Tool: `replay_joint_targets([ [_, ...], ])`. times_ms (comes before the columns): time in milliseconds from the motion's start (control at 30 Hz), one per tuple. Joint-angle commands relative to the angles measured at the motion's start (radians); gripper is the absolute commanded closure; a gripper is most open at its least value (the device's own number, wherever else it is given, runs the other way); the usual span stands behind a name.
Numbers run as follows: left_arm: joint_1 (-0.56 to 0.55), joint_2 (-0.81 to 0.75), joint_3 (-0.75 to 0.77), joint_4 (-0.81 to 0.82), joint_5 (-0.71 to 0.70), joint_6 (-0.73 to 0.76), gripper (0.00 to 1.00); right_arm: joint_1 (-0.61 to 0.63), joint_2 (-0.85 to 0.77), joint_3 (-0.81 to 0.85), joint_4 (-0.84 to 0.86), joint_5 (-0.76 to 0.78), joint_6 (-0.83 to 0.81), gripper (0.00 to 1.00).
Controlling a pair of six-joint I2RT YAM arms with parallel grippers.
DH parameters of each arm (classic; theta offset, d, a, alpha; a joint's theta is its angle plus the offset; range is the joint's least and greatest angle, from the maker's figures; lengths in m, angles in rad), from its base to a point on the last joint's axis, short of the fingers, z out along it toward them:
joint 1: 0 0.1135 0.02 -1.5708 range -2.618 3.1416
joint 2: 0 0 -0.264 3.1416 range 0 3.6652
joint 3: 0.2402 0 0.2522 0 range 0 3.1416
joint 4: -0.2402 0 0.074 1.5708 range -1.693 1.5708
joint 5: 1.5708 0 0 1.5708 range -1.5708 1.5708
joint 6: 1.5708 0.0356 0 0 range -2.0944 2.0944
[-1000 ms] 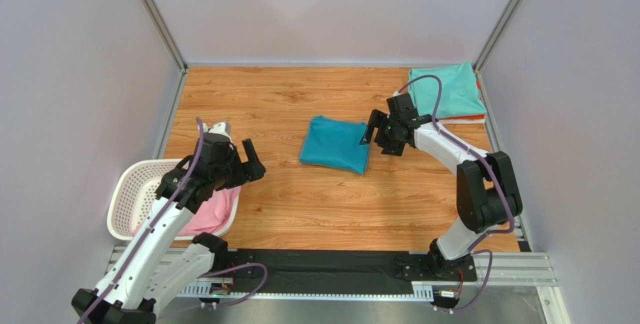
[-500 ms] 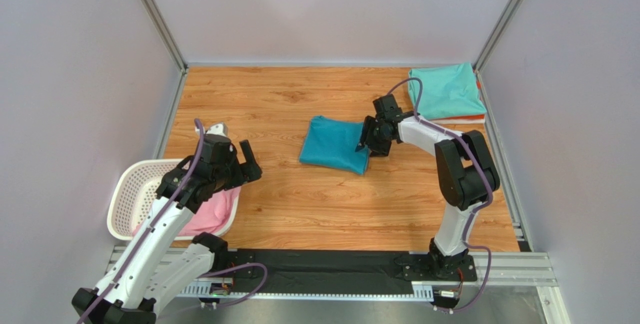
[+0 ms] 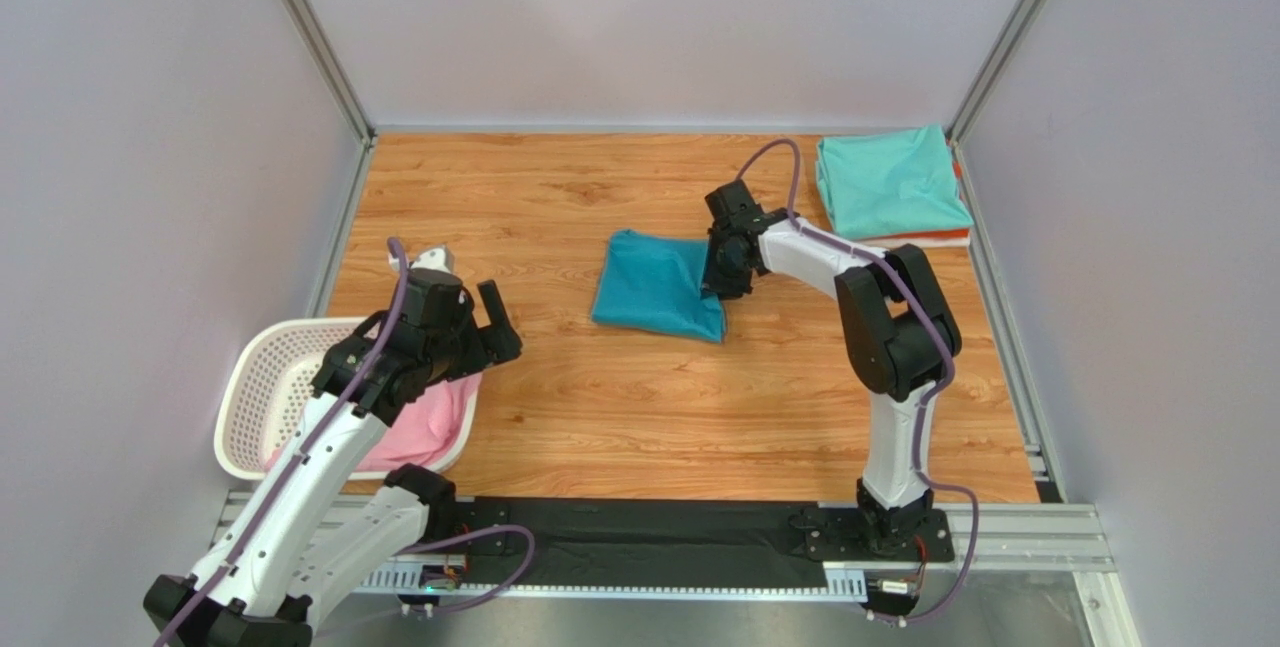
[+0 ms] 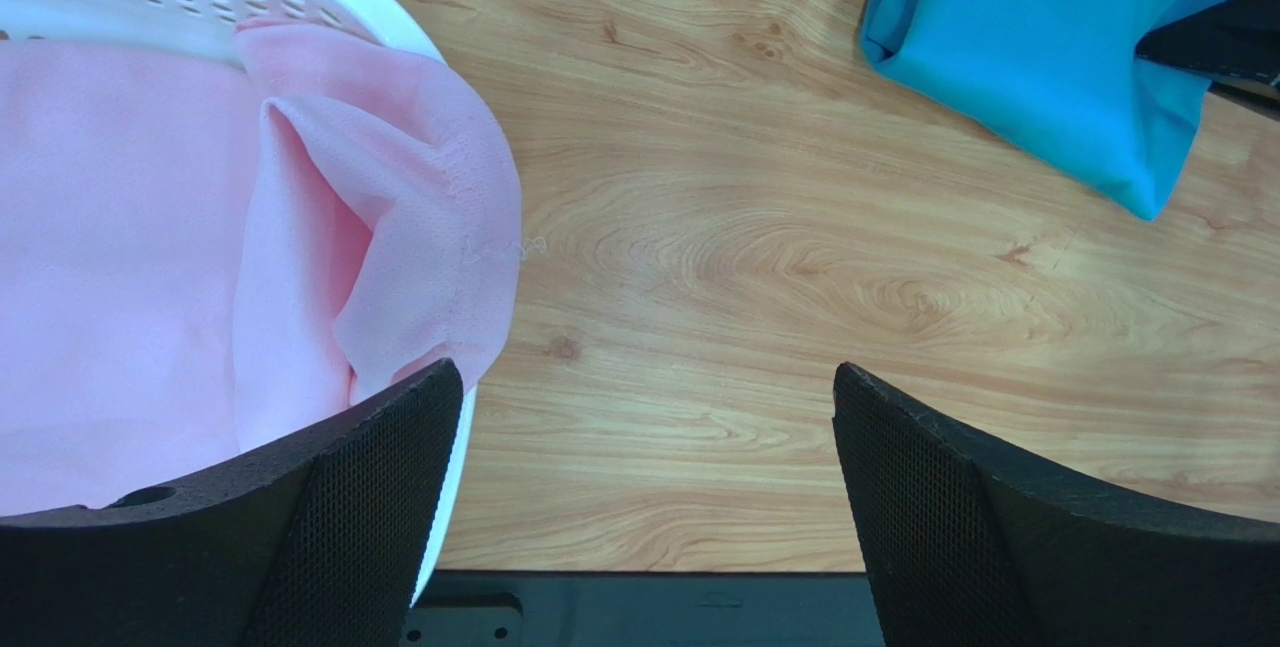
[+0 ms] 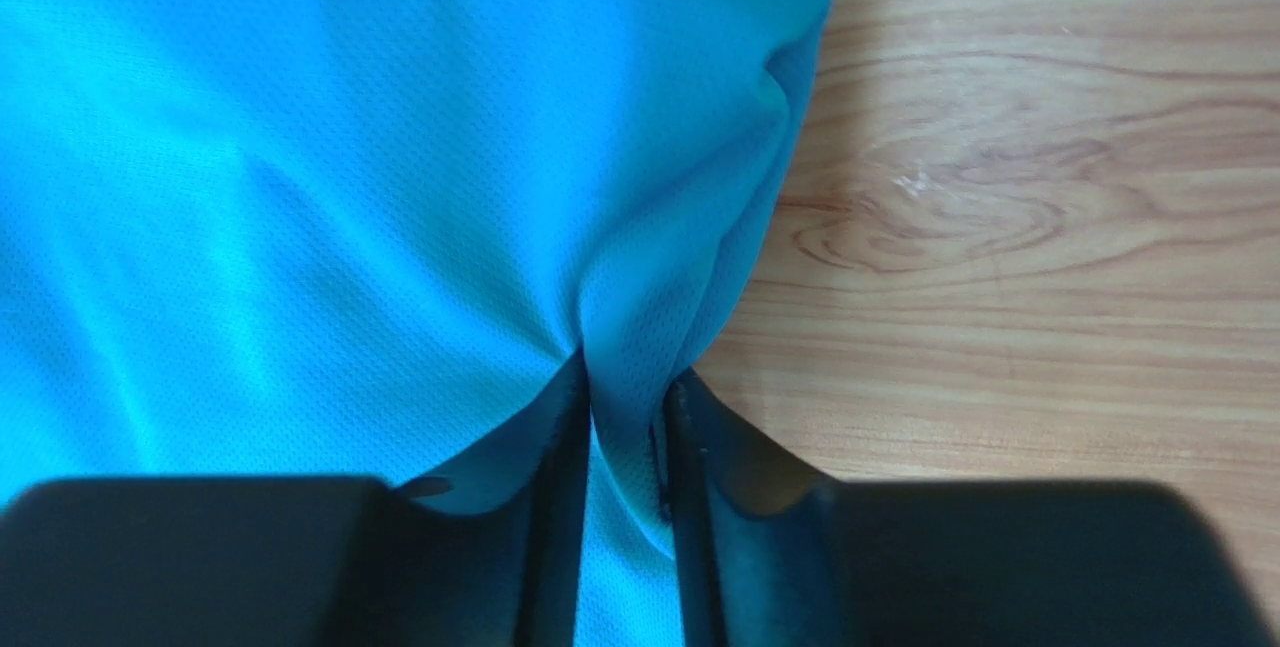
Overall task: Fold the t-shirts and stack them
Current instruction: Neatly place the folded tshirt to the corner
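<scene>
Now: teal t-shirt (image 3: 654, 284) edge pinched in right gripper (image 5: 624, 377); possibly top layer only, so fold could be dragged open. Left gripper (image 4: 639, 377) spread, empty.

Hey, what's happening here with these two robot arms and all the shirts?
The robot is folding and stacking t-shirts. Its right hand pinches the right edge of the folded teal t-shirt lying mid-table, with cloth bunched between its fingers. The left hand hangs wide open and empty by the rim of the white basket, where a pink t-shirt lies unfolded. In the far right corner a folded mint t-shirt sits on an orange t-shirt.
</scene>
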State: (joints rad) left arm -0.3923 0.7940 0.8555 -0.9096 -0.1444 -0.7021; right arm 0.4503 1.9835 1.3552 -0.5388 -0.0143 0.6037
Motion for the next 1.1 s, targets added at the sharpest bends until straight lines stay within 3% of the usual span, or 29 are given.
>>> replay_joint_targets([
  [0,-0.002,-0.004,-0.006,-0.015,-0.023,-0.013,0.00,0.018,0.055,0.035,-0.049,0.086,-0.054,0.78],
  [100,-0.002,-0.004,0.000,-0.029,-0.032,-0.014,0.00,0.022,0.075,0.080,-0.055,0.071,-0.149,1.00],
  [233,0.000,-0.015,0.002,-0.037,-0.044,-0.019,0.00,0.021,0.083,0.165,-0.101,0.134,-0.301,1.00],
  [633,0.000,-0.019,-0.003,-0.051,-0.096,-0.033,0.00,-0.002,-0.005,0.254,-0.130,0.661,-0.740,1.00],
  [900,-0.002,-0.018,-0.003,-0.067,-0.124,-0.042,0.00,-0.070,-0.055,0.252,0.011,0.827,-0.993,1.00],
  [1067,0.000,-0.019,-0.006,-0.074,-0.147,-0.053,0.00,-0.097,-0.083,0.281,0.077,0.846,-1.111,1.00],
])
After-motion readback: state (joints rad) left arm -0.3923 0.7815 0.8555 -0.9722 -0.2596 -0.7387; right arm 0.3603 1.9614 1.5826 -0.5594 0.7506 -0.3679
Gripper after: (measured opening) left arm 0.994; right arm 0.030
